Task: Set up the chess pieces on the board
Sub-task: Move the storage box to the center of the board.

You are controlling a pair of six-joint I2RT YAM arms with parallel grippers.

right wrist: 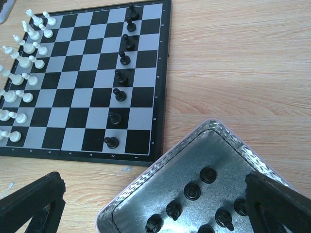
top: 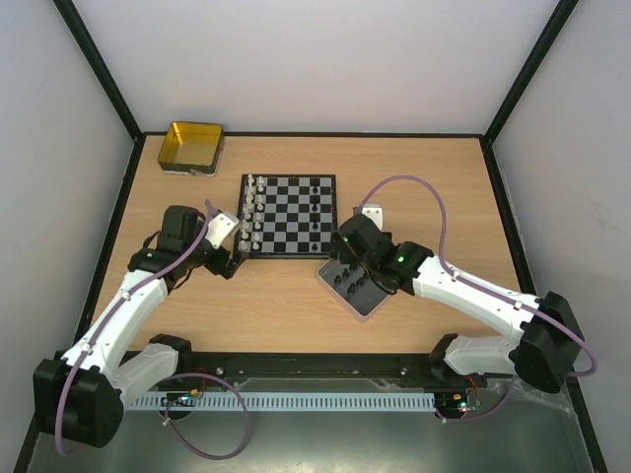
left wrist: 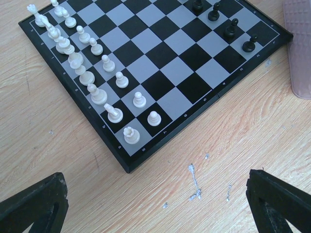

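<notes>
The board (top: 286, 219) lies mid-table. White chess pieces (top: 251, 212) fill two rows on its left side, and several black pawns (top: 315, 210) stand in one row on its right. More black pieces (right wrist: 192, 191) lie in the grey tray (right wrist: 160, 170). My left gripper (top: 229, 262) is open and empty over bare wood off the board's near-left corner (left wrist: 127, 167). White pieces (left wrist: 99, 94) and black pawns (left wrist: 231, 29) show in the left wrist view. My right gripper (right wrist: 155, 213) is open and empty above the tray, its fingers (right wrist: 279, 204) spread wide.
A yellow tin (top: 192, 148) stands at the back left. The grey tray (top: 370, 298) sits just off the board's near-right corner, and its edge (left wrist: 297, 53) shows in the left wrist view. Black frame rails edge the table.
</notes>
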